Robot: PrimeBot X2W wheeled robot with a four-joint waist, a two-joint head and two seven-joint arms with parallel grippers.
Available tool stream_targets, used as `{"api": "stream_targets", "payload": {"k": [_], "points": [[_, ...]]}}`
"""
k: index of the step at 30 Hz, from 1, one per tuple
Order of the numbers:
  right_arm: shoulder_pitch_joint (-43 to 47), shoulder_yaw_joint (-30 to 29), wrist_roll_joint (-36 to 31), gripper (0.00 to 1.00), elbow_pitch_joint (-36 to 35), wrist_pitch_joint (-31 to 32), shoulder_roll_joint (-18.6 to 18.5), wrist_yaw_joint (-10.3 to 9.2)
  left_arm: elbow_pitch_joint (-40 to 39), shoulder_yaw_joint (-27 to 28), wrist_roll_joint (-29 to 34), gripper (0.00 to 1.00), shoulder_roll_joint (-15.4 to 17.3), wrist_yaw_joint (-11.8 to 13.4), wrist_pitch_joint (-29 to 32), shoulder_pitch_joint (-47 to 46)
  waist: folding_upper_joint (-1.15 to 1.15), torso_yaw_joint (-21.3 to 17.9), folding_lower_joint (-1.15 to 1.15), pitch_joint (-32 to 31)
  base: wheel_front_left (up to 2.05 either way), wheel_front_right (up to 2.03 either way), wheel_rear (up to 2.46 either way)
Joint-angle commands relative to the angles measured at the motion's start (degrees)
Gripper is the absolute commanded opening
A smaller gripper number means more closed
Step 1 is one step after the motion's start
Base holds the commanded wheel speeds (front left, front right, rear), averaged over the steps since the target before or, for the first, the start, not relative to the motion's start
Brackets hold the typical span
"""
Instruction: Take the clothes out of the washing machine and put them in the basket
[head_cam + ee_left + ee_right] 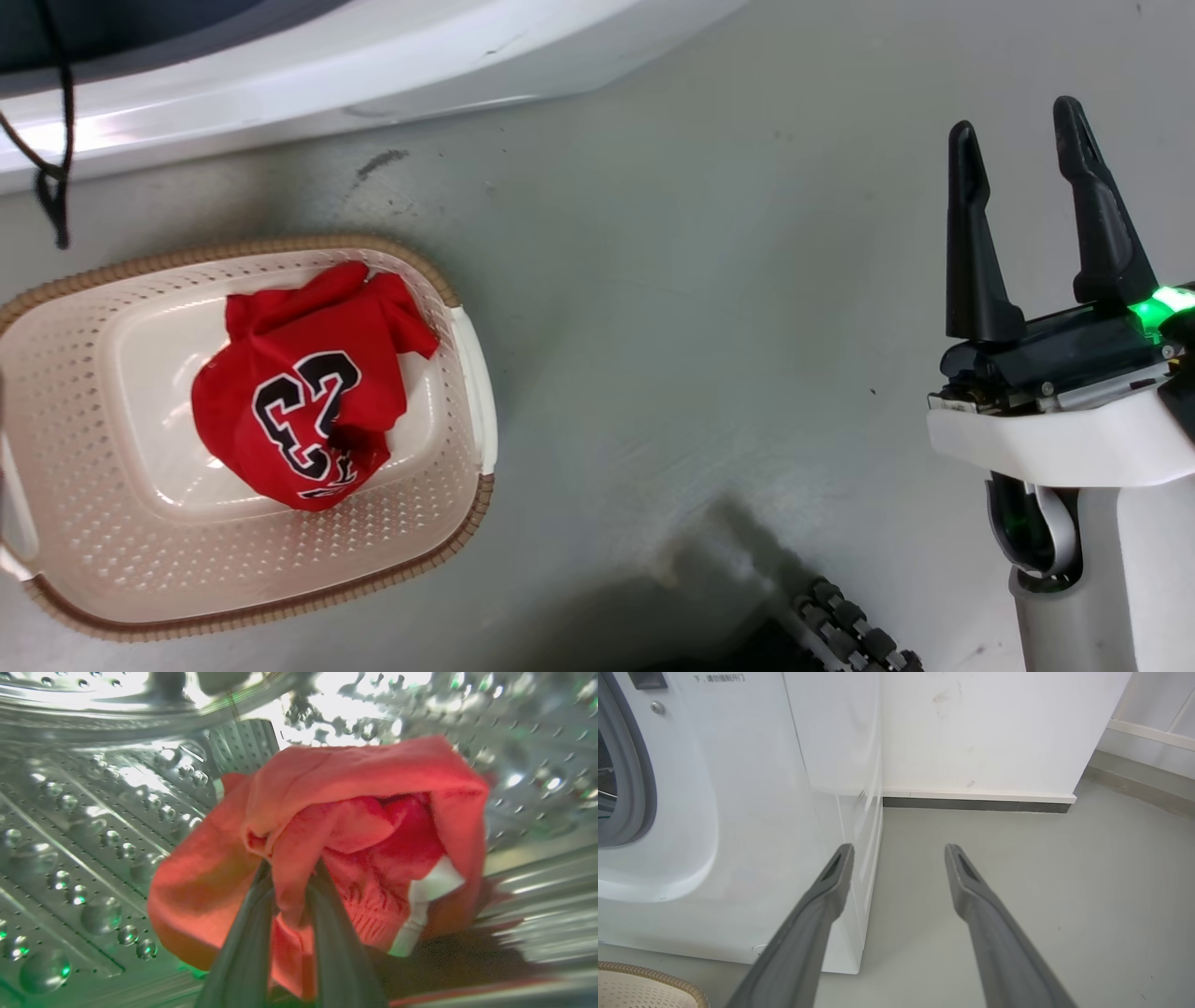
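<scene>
The red "23" jersey (303,411) lies crumpled in the cream basket (93,569) on the floor at the left. Inside the steel drum (84,826) of the washing machine (752,812), my left gripper (290,872) is shut on a fold of the plain red garment with white trim (355,826), which bunches around the fingers. My right gripper (1022,149) stands open and empty over the floor at the right, well away from the basket. In the right wrist view it (899,849) points toward the washer's right front corner, and the basket rim (668,977) shows at the lower left.
The washer's white front (308,65) runs along the top of the head view. A black cord (58,140) hangs at the top left. Bare grey floor (700,327) lies between basket and right arm. A white wall with a dark skirting (976,805) stands beyond the washer.
</scene>
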Motion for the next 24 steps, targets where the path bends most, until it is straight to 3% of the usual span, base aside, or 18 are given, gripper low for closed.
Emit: {"api": "stream_targets", "payload": {"k": [1,6,16,24], "points": [[-0.22,-0.25,-0.12,1.0,0.14,-0.12,0.15,-0.04,0.0,0.65,-0.91,0.0,-0.41,0.05,-1.41,1.22,0.0,0.55,0.0,-0.81,0.0,0.0,0.0],[0.68,-0.66,-1.35,1.0,0.48,-0.12,0.13,-0.04,0.47,1.98,-3.17,0.0,-2.38,-0.06,-7.31,4.66,0.0,2.68,0.0,-3.76,0.0,0.0,0.0],[3.33,-1.04,-3.91,1.0,1.57,-0.12,0.11,-0.05,-1.19,-0.76,-5.24,0.0,-6.04,-0.38,-19.18,15.16,0.0,7.56,0.0,-11.94,0.0,0.0,0.0],[6.69,-1.05,-5.91,1.0,2.67,-0.12,0.11,-0.05,-5.58,-4.41,-9.71,0.0,-5.66,-0.39,-25.01,25.2,0.0,10.0,0.0,-18.41,0.0,0.0,0.0]]}}
